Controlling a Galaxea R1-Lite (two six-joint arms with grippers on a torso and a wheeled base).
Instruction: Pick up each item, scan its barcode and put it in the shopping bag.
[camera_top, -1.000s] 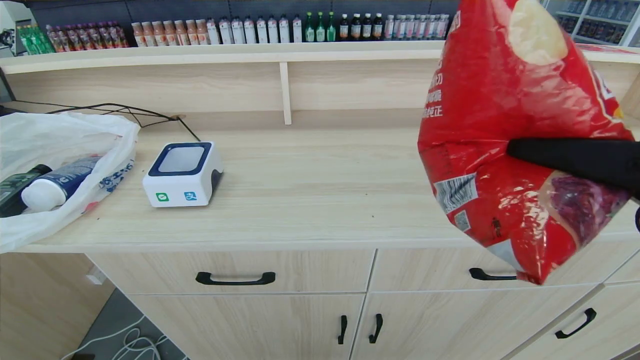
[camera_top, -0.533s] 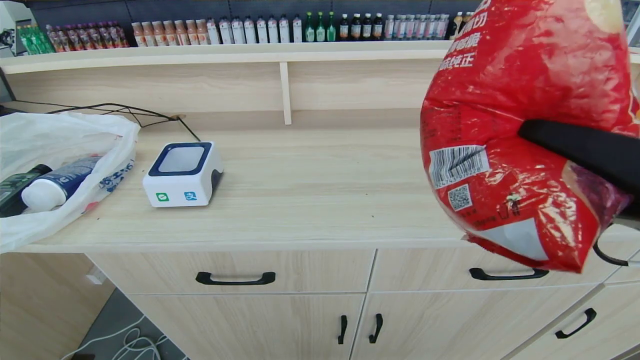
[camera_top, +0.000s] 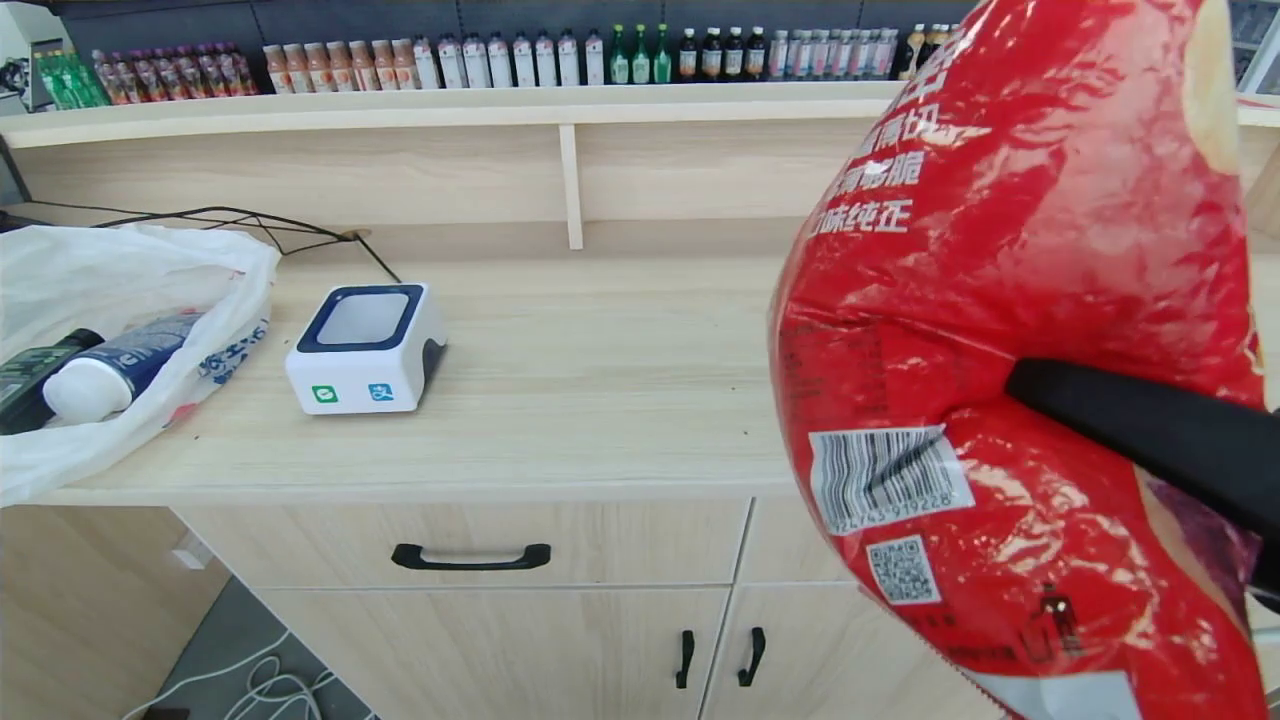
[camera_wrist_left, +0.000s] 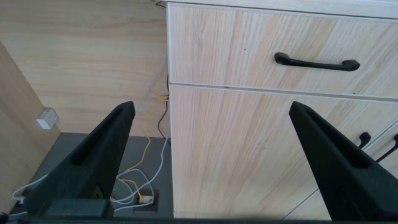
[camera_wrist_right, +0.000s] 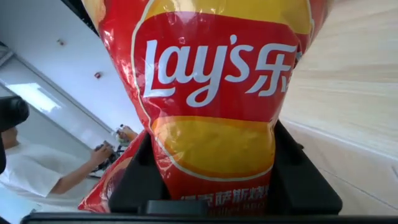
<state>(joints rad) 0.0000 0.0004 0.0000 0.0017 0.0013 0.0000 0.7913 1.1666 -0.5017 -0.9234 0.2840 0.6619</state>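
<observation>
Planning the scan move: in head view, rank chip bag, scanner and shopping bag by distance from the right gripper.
1. Chip bag, clamped in the right gripper jaws, at right.
2. Scanner, on the counter, left of centre.
3. Shopping bag, counter's far left end.

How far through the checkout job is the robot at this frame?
Done: two items lie in the shopping bag, a blue-and-white tube and a dark container. In hand: the right gripper is shut on the red chip bag, held in the air right of the scanner, barcode facing the head camera. Left: scan it, then bag it.
</observation>
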